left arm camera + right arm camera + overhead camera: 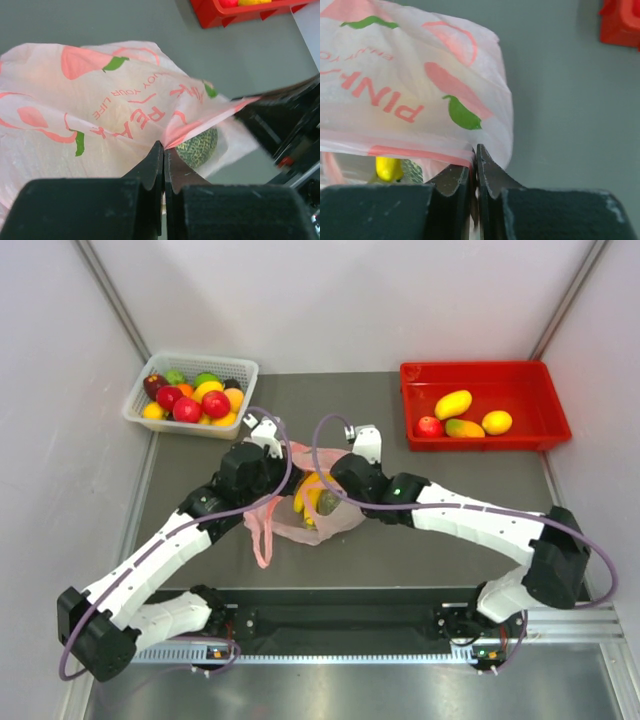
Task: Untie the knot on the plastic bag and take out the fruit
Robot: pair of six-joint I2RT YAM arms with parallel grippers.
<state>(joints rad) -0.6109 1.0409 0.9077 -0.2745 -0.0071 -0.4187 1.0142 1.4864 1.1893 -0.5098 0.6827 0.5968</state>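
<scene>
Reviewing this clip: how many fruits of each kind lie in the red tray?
Mangoes: 2
Lemon: 1
Apple: 1
Total: 4

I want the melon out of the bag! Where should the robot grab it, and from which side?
Grip the melon across its round middle, probably from above, through the open mouth of the plastic bag, beside the bananas. The left end effector and right end effector both pinch its edge, so one must let go first.
</scene>
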